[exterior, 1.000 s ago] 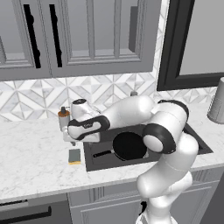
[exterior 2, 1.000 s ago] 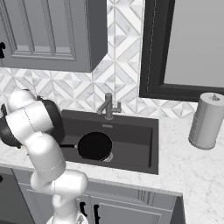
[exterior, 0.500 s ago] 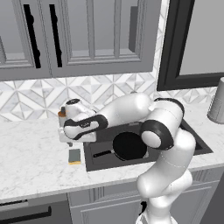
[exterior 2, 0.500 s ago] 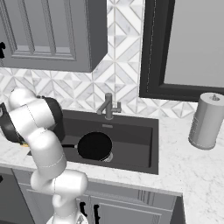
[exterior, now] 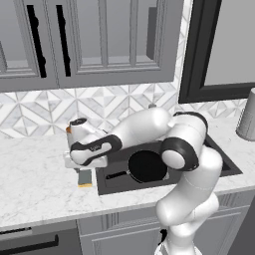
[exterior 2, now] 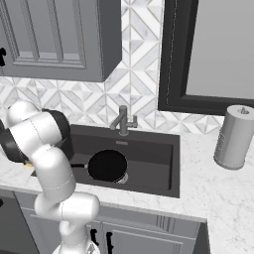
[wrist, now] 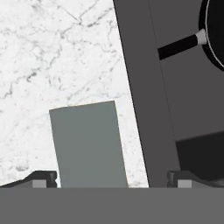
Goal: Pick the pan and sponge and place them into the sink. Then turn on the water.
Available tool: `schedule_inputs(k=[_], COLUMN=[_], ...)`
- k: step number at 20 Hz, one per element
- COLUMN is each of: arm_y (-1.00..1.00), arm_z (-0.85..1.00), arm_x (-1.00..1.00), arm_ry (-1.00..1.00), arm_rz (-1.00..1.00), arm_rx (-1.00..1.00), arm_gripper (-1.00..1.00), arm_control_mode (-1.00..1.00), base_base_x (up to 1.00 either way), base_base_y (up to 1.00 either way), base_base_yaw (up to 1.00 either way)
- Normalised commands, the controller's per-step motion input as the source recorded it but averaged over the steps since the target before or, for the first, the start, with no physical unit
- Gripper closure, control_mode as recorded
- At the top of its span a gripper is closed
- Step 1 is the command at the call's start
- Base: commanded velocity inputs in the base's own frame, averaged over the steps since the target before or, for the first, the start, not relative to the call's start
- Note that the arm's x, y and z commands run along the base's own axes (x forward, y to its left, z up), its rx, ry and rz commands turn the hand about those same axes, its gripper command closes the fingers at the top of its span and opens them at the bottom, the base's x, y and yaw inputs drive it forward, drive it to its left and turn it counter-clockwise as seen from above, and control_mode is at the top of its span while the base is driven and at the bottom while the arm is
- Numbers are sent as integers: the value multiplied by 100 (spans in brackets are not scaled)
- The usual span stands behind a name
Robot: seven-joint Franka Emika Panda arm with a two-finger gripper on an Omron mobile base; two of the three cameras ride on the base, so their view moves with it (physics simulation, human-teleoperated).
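Black round frying pan [exterior: 147, 166] already lies in the dark-grey recessed sink [exterior 2: 149, 168]; my end effector [wrist: 111, 177], spread wide, hovers over the grey-green rectangular sponge [wrist: 89, 144] beside the sink on the tabletop; faucet untouched.

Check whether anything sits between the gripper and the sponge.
Nothing visible does. The open gripper hangs right over the sponge, which lies bare on the counter beside the sink. The pan is already in the sink.
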Motion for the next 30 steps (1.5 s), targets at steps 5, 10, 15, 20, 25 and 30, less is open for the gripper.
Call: schedule_inputs(k=[5, 10, 15, 20, 25, 30], arm_y=[2, 8, 27, 18, 6, 0], arm_z=[-24, -27, -8, -18, -39, -55], arm_x=[0, 0, 0, 0, 0, 0], arm_ry=[0, 1, 0, 0, 2, 0], arm_rz=[0, 0, 0, 0, 2, 8], arm_rx=[0, 0, 0, 0, 0, 0], arm_gripper=[-100, -100, -100, -100, -100, -100], arm_control_mode=[-100, -100, -100, -100, -100, -100], base_base_x=[0, 0, 0, 0, 0, 0], base_base_y=[0, 0, 0, 0, 0, 0], base_base_yaw=[0, 0, 0, 0, 0, 0])
